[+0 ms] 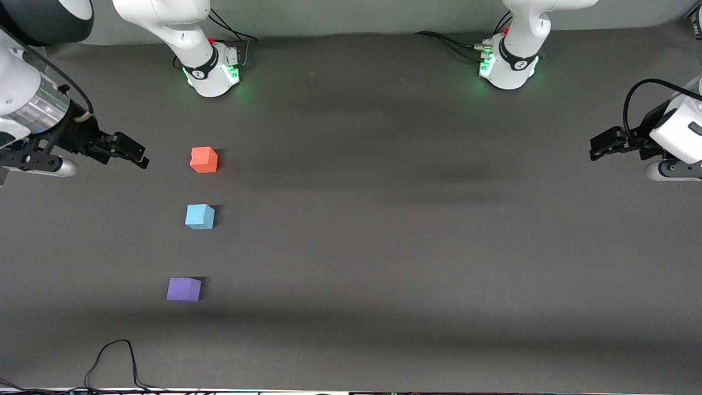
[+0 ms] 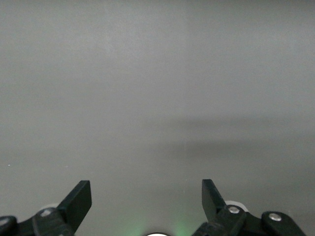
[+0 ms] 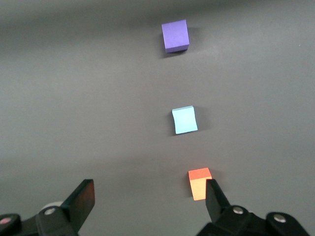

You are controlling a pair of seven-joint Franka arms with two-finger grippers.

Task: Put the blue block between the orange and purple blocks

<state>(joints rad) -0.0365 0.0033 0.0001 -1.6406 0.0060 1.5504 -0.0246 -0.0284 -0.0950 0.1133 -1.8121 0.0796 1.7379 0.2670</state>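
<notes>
Blocks are lined up toward the right arm's end of the table (image 1: 384,247), the blue block (image 1: 199,216) between the orange block (image 1: 204,159) and purple block (image 1: 184,289), while the right gripper (image 1: 134,153) and left gripper (image 1: 603,147) are held raised, spread wide, empty.

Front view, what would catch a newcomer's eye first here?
Three small cubes in a loose row on the dark table toward the right arm's end: the orange block farthest from the front camera, the blue block between, the purple block nearest. The right gripper hangs beside the orange block with jaws open; the left gripper waits open at the table's edge.
</notes>
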